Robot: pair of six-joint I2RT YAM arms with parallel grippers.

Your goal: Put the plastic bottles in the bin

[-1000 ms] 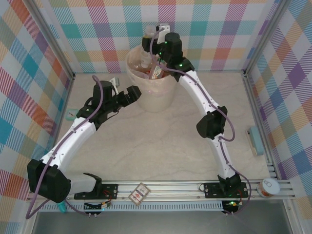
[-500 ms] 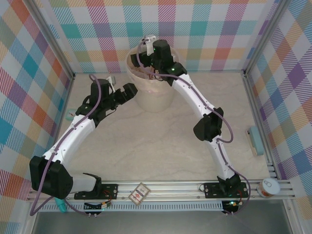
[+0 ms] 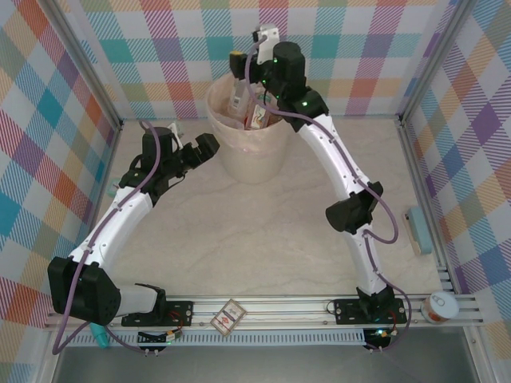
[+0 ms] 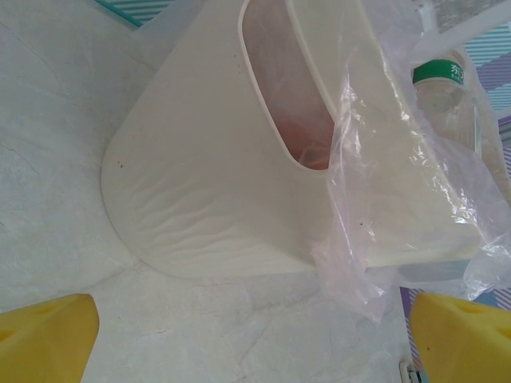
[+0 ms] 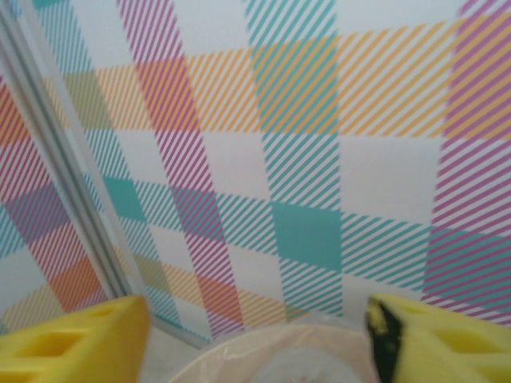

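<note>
the bin (image 3: 255, 155) is a tall round beige wastebasket standing at the far middle of the table, close to the back wall. a translucent liner (image 4: 375, 239) is folded over its rim and hangs crumpled down the outside. the plastic bottles (image 3: 258, 117) are piled inside it, clear ones with red labels, some poking above the rim. in the left wrist view a green-capped bottle (image 4: 443, 104) shows through the liner, and red shows through the handle cutout in the bin's wall.

the right gripper (image 5: 255, 319) hangs over the bin's mouth and faces the back wall, its yellow pads (image 5: 72, 339) partly apart with nothing between them. the bin's rim sits just below them. the left gripper (image 4: 251, 339) is beside the bin on its left, well above the table and aimed at its wall. its jaws are spread wide, empty, and clear of the bin.

the table (image 3: 239, 239) is a pale marbled surface. the walls (image 3: 359, 48) around it are plaid in teal, orange, purple and white. a white-lidded jar (image 3: 439, 307) stands on the metal rail at the near right. a small teal block (image 3: 419, 230) lies by the right wall, and a small packet (image 3: 229, 316) lies on the rail between the arm bases.
</note>
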